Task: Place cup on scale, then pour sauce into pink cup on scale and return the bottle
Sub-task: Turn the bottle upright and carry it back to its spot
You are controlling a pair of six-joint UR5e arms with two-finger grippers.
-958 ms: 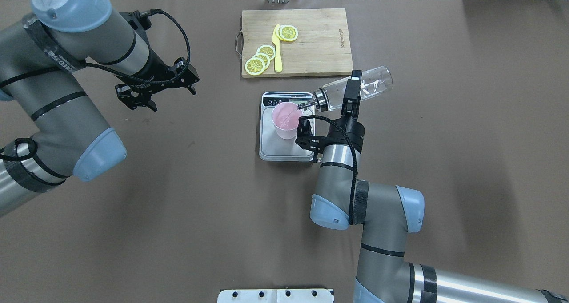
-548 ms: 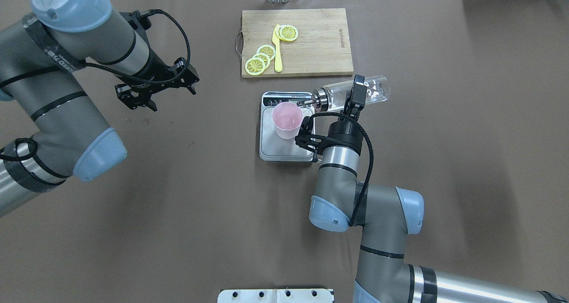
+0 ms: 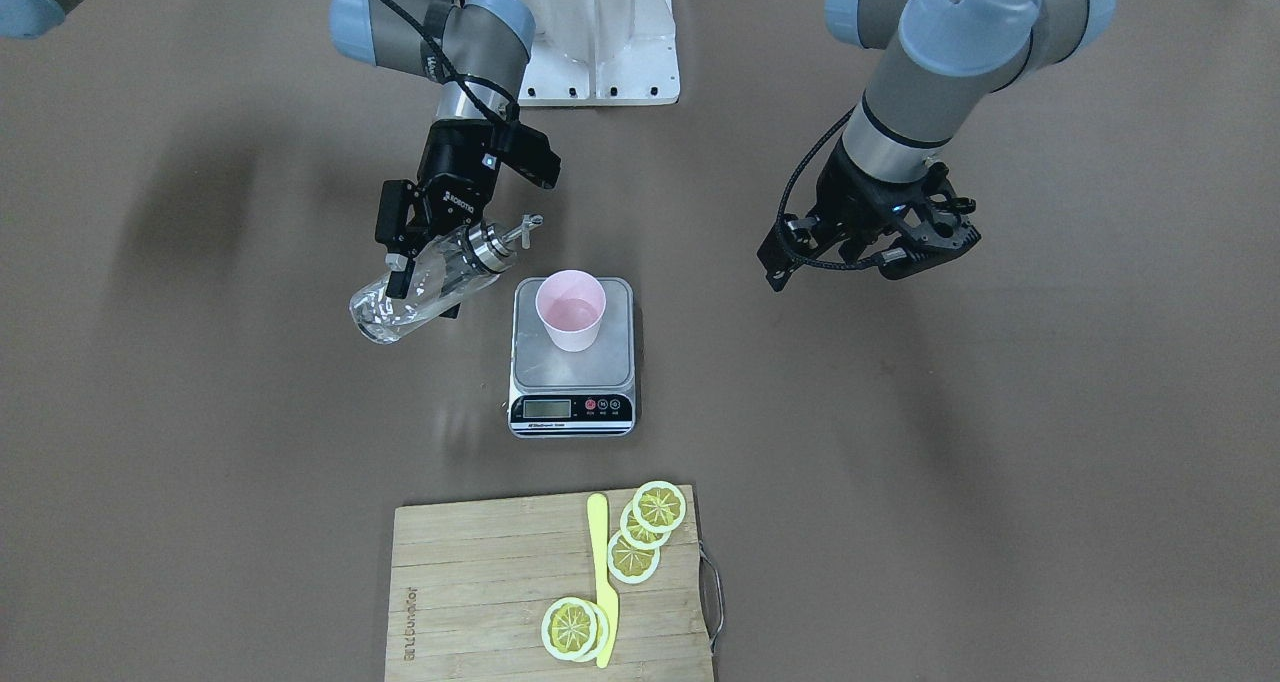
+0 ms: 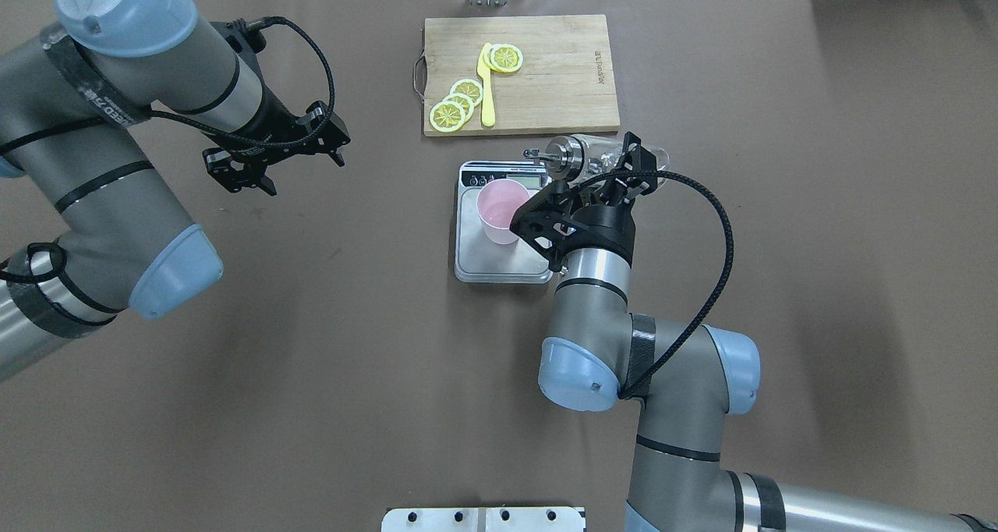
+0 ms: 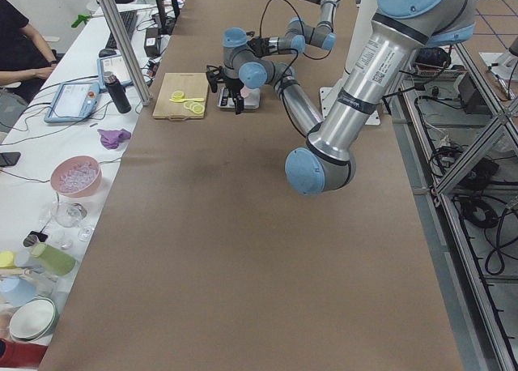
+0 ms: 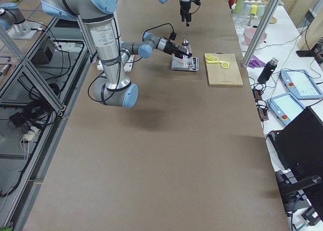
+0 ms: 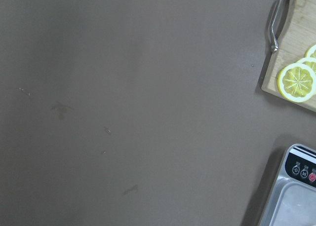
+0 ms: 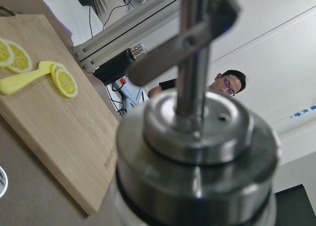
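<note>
- Your pale pink plastic cup [image 4: 499, 208] stands on the silver rectangular digital scale [image 4: 477, 260].
- Your right gripper [image 4: 624, 164] is clamped on the tilted clear glass bottle [image 4: 591, 154], just right of it.
- Your left gripper [image 4: 277, 157] hovers well left, jaws apart.

White letters on my right gripper [image 3: 424, 280], above the bottle [image 3: 385, 317] I clamp, read ROBOTIQ. The blue joint cap [image 4: 125, 9] on my left arm [image 4: 101, 181] bears a raised UR mark. One round button [image 7: 304, 173] on the scale [image 7: 291, 201] shows an M. The stamp [image 3: 408, 622] burnt into the cutting board [image 3: 480, 582] and the line under the scale's display [image 3: 547, 409] are too small to read.
</note>
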